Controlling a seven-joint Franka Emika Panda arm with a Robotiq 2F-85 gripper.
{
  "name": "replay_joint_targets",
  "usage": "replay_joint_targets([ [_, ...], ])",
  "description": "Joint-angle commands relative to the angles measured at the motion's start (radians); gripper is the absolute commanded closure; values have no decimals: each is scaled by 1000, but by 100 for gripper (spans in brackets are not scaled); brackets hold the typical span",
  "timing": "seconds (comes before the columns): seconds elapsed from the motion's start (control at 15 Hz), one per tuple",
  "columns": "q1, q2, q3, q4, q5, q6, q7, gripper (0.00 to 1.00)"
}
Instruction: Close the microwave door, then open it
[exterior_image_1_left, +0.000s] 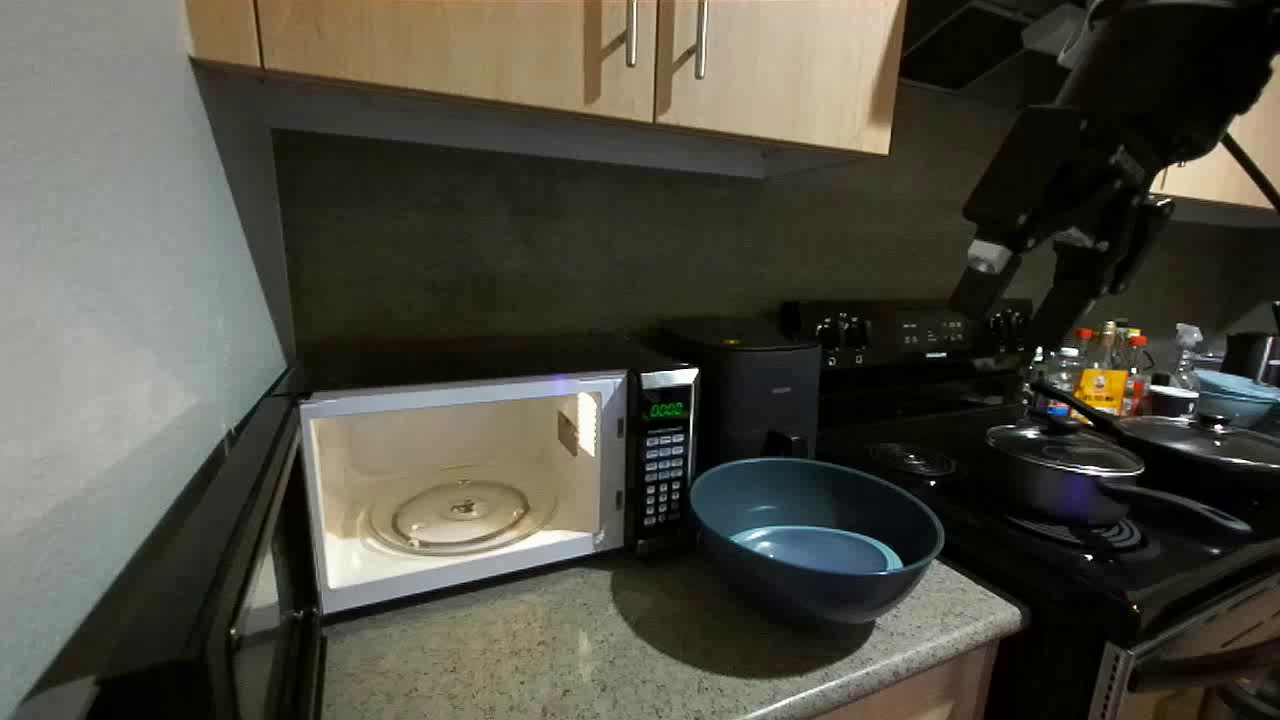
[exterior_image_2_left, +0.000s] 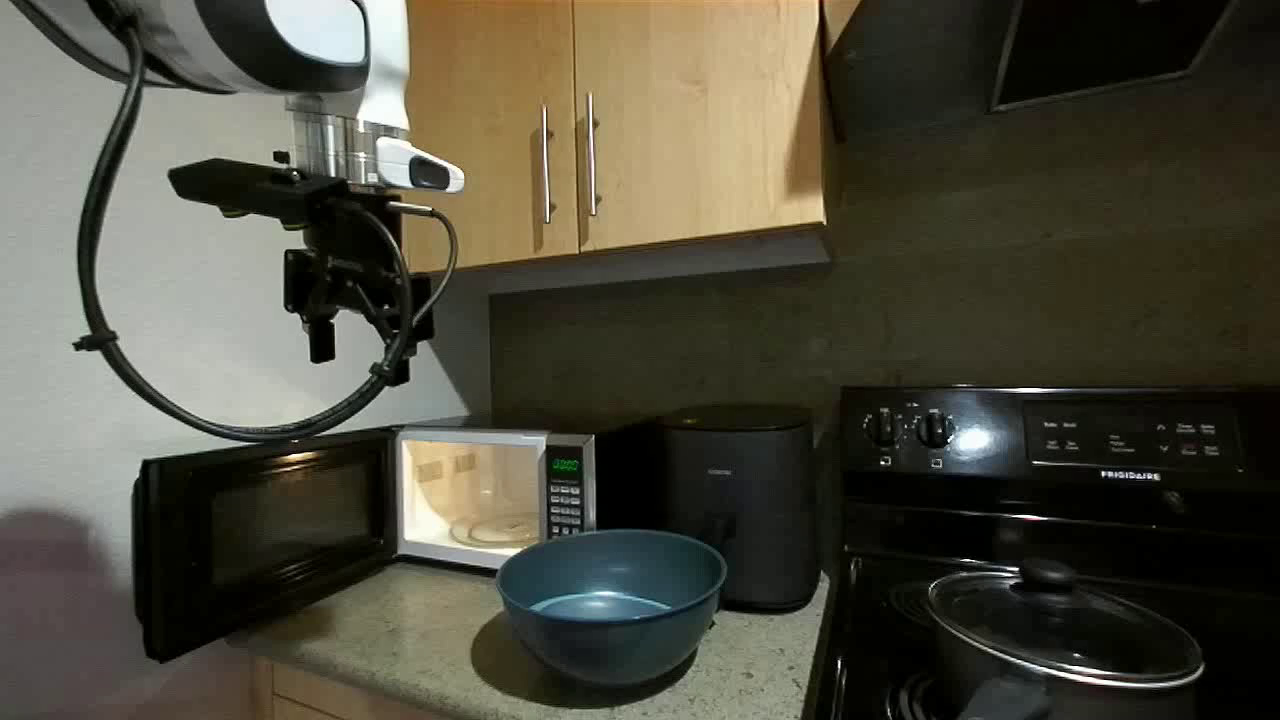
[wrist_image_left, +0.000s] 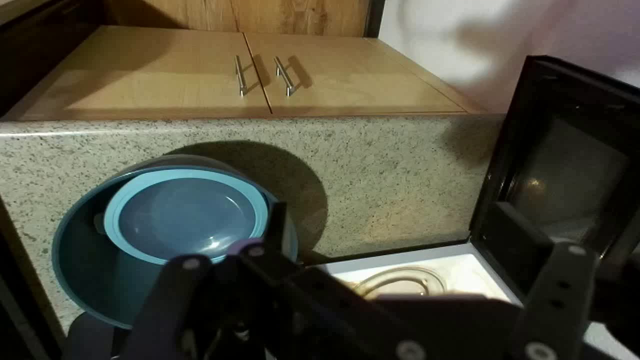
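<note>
Microwave door (exterior_image_2_left: 290, 525) at left in an exterior view, swung wide, upright, long axis level, pointing out toward near left, inner face turned near and right, gripper (exterior_image_2_left: 360, 366) aloft, fingers spread apart, lit microwave (exterior_image_2_left: 500, 480) just right, blue bowl (exterior_image_2_left: 610, 640) nearer right.

Pale wall (exterior_image_2_left: 200, 310) behind tool (exterior_image_2_left: 360, 356), soft shadows (wrist_image_left: 482, 42) on it. Light wooden upper cupboards (exterior_image_2_left: 700, 120) and dark backsplash (exterior_image_2_left: 660, 350) beyond tool; long metal handles (exterior_image_2_left: 546, 165) upright on cupboards. Speckled tabletop (exterior_image_2_left: 400, 610) below tool; wooden base cabinets (wrist_image_left: 165, 75) under it, wood-grained floor (wrist_image_left: 300, 12) farther below. Black stove (exterior_image_2_left: 970, 530), range hood (exterior_image_2_left: 1110, 50) well apart from tool; bright glare (exterior_image_2_left: 972, 440) on stove.
</note>
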Motion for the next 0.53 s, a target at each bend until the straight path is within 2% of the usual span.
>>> replay_joint_targets([
  [0.0,-12,0,9,2,8,-4,-7,0],
  [0.33,-12,0,9,2,8,-4,-7,0],
  [0.47,8,21,40,7,1,-7,-14,0],
])
